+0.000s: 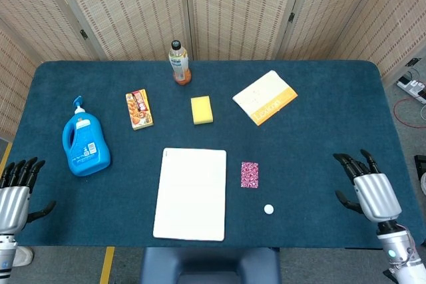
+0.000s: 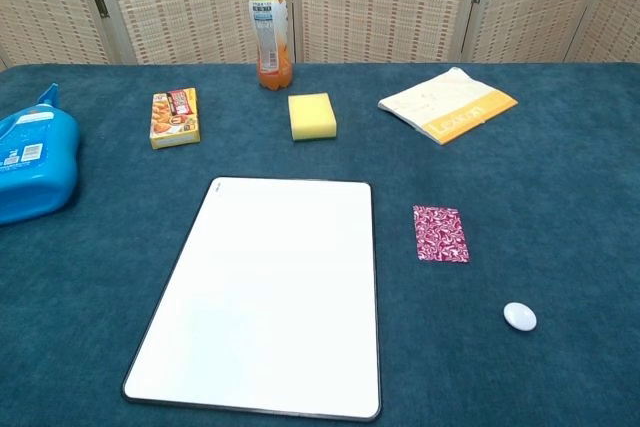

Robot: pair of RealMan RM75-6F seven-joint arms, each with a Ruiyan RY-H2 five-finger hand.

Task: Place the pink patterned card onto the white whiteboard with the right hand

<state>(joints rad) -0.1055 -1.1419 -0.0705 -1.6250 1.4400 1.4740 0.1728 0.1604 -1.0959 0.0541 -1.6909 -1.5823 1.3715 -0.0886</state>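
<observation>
Pink patterned card (image 1: pixel 249 174) is lying flat on the blue cloth, just right of the white whiteboard (image 1: pixel 191 193), untouched. Right hand (image 1: pixel 368 191) is hovering well apart, fingers spread, holding nothing. Reach step, I'd say; next it needs to pinch the thin card's edge.

Table (image 1: pixel 319 131), dark blue cloth top. Lying flat on it: white whiteboard (image 1: pixel 191 193) near front edge, pink patterned card (image 1: pixel 249 174) just beside its right side, small white disc (image 1: pixel 268 209), yellow sponge (image 1: pixel 202 110), snack box (image 1: pixel 139 109), booklet (image 1: pixel 265 97). Blue detergent jug (image 1: pixel 84 141) at left, drink bottle (image 1: pixel 179 62) upright at back.
</observation>
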